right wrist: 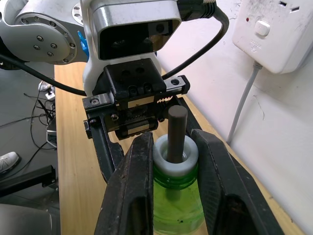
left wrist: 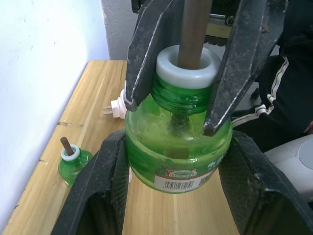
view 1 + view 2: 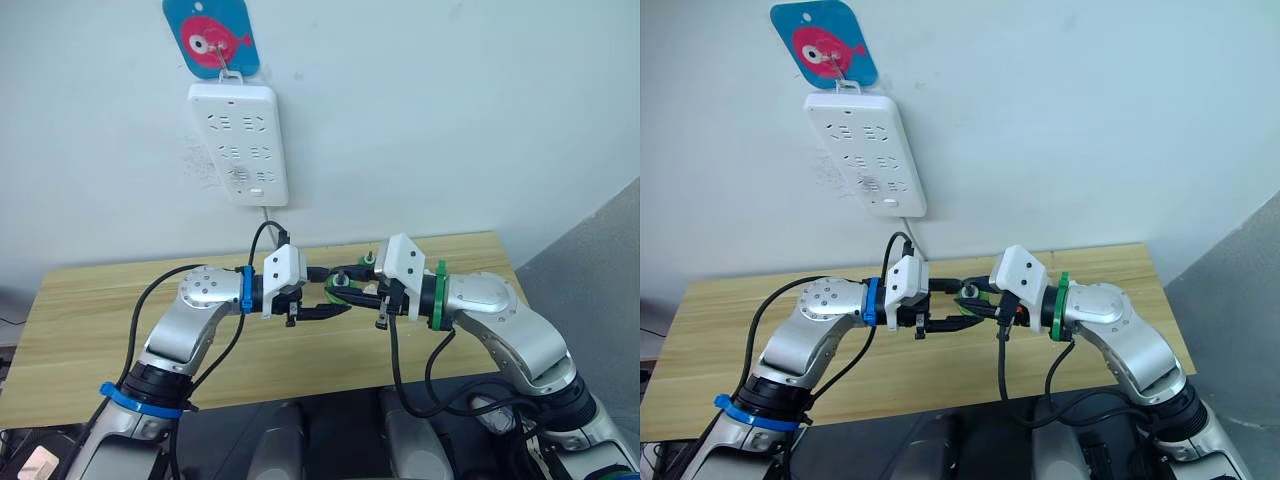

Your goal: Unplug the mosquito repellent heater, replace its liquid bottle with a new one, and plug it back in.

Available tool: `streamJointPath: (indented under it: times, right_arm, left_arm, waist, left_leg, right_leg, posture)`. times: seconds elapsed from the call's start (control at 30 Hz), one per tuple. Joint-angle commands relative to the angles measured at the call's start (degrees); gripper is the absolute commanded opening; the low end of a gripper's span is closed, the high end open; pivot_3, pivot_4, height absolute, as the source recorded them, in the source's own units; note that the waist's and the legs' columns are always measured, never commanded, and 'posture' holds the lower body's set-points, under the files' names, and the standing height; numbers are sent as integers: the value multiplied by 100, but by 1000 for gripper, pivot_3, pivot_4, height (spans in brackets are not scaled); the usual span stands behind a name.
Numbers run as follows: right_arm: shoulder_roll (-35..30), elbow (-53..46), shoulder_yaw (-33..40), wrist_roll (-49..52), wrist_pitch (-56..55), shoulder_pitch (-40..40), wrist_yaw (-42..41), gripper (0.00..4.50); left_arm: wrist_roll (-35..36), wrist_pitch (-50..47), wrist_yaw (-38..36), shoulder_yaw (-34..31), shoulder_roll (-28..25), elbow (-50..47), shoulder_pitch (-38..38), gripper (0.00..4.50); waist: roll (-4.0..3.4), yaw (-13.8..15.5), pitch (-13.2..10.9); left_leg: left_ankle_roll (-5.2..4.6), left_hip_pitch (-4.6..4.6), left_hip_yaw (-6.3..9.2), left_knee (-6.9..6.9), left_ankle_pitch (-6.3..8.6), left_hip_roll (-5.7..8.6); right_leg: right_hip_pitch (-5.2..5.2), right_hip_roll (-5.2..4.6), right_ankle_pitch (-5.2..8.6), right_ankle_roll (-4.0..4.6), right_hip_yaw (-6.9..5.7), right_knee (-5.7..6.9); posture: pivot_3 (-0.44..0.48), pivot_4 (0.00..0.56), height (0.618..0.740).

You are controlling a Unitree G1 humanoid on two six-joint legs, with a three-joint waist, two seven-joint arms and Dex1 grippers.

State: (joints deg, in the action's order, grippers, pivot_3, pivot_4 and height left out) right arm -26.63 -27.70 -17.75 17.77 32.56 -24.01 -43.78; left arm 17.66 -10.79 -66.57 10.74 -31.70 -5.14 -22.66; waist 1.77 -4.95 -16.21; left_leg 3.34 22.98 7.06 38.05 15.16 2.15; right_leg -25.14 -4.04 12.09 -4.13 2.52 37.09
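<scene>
A green liquid bottle (image 2: 178,166) with a white collar and a brown wick (image 1: 176,132) hangs above the wooden table (image 3: 90,310), held between both grippers. My left gripper (image 2: 178,147) is shut on the bottle's body. My right gripper (image 1: 174,147) is shut on its neck, just under the collar. In the head views the two grippers meet over the table's middle, around the bottle (image 3: 337,284). The mosquito repellent heater (image 2: 117,105) lies on the table behind the held bottle, its plug prongs bare and most of it hidden. A second green bottle (image 2: 73,163) with a wick stands on the table close to the wall.
A long white power strip (image 3: 240,140) hangs on the wall from a blue fish-print hook (image 3: 211,36), its cable (image 3: 267,222) dropping to the table. The table's far edge meets the wall. A grey side wall shows past its right end.
</scene>
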Motion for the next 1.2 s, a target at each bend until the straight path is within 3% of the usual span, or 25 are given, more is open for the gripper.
streamJointPath:
  times: [0.03,0.07,0.17,0.2,0.23,0.37,0.47,0.63,0.77,0.93,1.2]
  right_arm:
    - [0,-68,125,62,-129,-10,-41,816]
    - [2,-76,148,79,-132,-13,-47,816]
    - [-33,-116,430,310,-23,-65,-74,816]
    - [-47,-166,610,527,142,-74,-86,816]
    - [14,-230,916,920,477,-67,7,816]
    - [435,-276,1833,2108,1481,-67,663,816]
    - [938,-121,2553,3219,2222,-15,1417,816]
    - [1434,73,3237,4989,2927,117,2671,816]
    - [1461,206,3351,6102,3001,220,3503,816]
    - [1372,424,3246,7332,2714,222,4356,816]
    - [1160,472,2836,8312,2144,176,5100,816]
  left_arm:
    - [231,50,38,-190,56,-161,57,2230]
    - [240,47,37,-206,51,-151,78,2230]
    - [62,236,134,-283,-26,26,240,3195]
    - [150,22,192,-366,-53,66,320,3298]
    - [414,-478,276,-493,-71,41,432,3691]
    - [1571,-2234,573,-917,-35,-386,642,3728]
    - [2897,-3689,1250,-1396,261,-831,554,3728]
    - [4468,-4832,2759,-2062,977,-1226,405,3728]
    - [5650,-5160,3931,-2276,1446,-1530,550,3728]
    - [6910,-5045,5016,-2322,1670,-1570,634,3728]
    - [8185,-4436,6235,-1996,1821,-1742,753,3728]
  waist:
    - [0,0,7]
    - [2,-1,12]
    - [2,-1,24]
    - [1,-1,36]
    - [-1,0,45]
    - [0,2,59]
    - [-1,21,62]
    - [-8,18,132]
    - [-18,6,192]
    - [-39,9,271]
    - [-39,13,323]
  left_leg:
    - [0,0,0,0,0,0]
    - [0,0,0,0,0,0]
    - [0,0,0,0,0,0]
    - [0,0,-1,0,0,0]
    - [0,0,-1,0,0,0]
    - [0,-1,3,-1,0,-1]
    - [0,1,8,2,0,-1]
    - [0,0,7,1,0,0]
    - [0,-2,1,0,0,-1]
    - [-1,-3,-3,1,0,1]
    - [-1,-5,-4,1,0,2]
  right_leg:
    - [0,0,0,0,0,0]
    - [0,0,0,0,0,0]
    - [-1,0,0,0,0,0]
    - [-1,0,0,0,1,0]
    - [-1,0,0,0,1,0]
    - [0,0,0,0,0,2]
    - [1,0,0,0,-1,5]
    - [0,-2,0,0,0,3]
    - [-1,-2,0,0,4,5]
    - [1,-2,0,0,8,5]
    - [6,-1,0,0,9,3]
  posture:
    - [-140,210,740]
    - [-140,209,740]
    - [-139,203,740]
    - [-137,202,740]
    - [-134,198,740]
    - [-131,190,740]
    - [-130,192,740]
    - [-128,190,740]
    - [-127,182,740]
    - [-123,182,740]
    - [-124,181,740]
